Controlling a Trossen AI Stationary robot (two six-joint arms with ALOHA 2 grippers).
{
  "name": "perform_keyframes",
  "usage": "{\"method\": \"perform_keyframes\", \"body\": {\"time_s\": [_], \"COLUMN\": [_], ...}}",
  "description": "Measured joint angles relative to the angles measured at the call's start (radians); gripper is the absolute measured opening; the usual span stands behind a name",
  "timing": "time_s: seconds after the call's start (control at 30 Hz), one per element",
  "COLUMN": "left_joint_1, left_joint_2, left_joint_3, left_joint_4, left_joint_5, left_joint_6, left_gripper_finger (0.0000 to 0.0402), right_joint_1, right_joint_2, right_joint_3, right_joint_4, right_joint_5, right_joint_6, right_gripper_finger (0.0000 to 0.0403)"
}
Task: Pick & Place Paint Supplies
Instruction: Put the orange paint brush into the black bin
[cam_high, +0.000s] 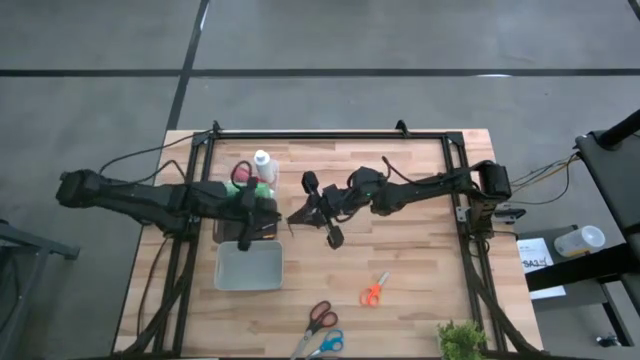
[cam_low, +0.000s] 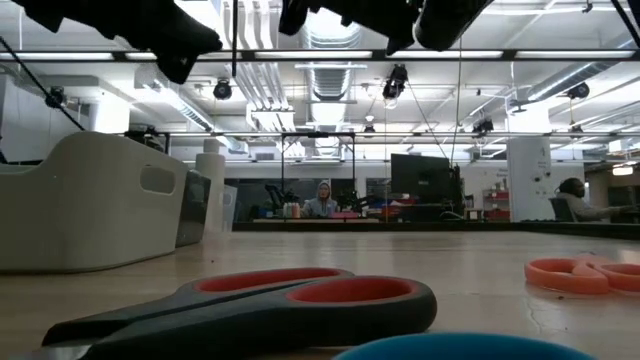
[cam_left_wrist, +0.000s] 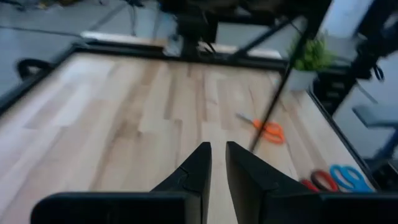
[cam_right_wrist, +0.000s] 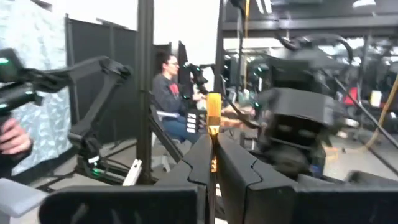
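As I look down from the high camera, the wooden table (cam_high: 420, 250) fills the middle of my view, with a black frame around it; the left arm reaches in from its side and the right arm from the other, and the two meet near the table's centre.

The left gripper (cam_high: 247, 224) hangs just at the far edge of a grey bin (cam_high: 248, 268); on its own wrist camera I see its fingers (cam_left_wrist: 194, 171) standing a narrow gap apart, bare table showing between them and nothing held. The right gripper (cam_high: 300, 214) sits just beside it, toward the table's middle; on its wrist camera the fingers (cam_right_wrist: 198, 155) are pressed together on a thin brush (cam_right_wrist: 213, 118), whose pale end sticks up past the tips and points out at the room.

The bin looks empty from above, and it shows as a pale tub (cam_low: 90, 200) on the low camera. Three paint bottles stand close together just behind the left gripper, on the far side from the bin: the white bottle (cam_high: 263, 164) farthest back, the red bottle (cam_high: 242, 176) beside it, the green bottle (cam_high: 263, 190) nearest the arm and partly covered by it.

Toward the near edge lie orange scissors (cam_high: 373, 291), red scissors (cam_high: 320, 315) and blue scissors (cam_high: 328, 344), well apart from the bin; a small green plant (cam_high: 460, 340) sits at the near right corner. A person (cam_right_wrist: 166, 93) sits in the room beyond.
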Motion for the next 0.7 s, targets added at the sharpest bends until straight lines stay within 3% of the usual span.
{"method": "perform_keyframes", "body": {"time_s": [0.23, 0.7], "left_joint_1": [-0.035, -0.041], "left_joint_2": [0.077, 0.09], "left_joint_3": [0.0, 0.0], "left_joint_4": [0.051, 0.083], "left_joint_5": [0.03, 0.165], "left_joint_6": [0.013, 0.098], "left_gripper_finger": [0.0058, 0.0058], "right_joint_1": [0.007, 0.01], "right_joint_2": [0.027, 0.027], "right_joint_3": [0.003, -0.006], "right_joint_4": [-0.001, 0.034], "right_joint_5": [-0.002, -0.001], "right_joint_6": [0.004, 0.003], "right_gripper_finger": [0.0012, 0.0012]}}
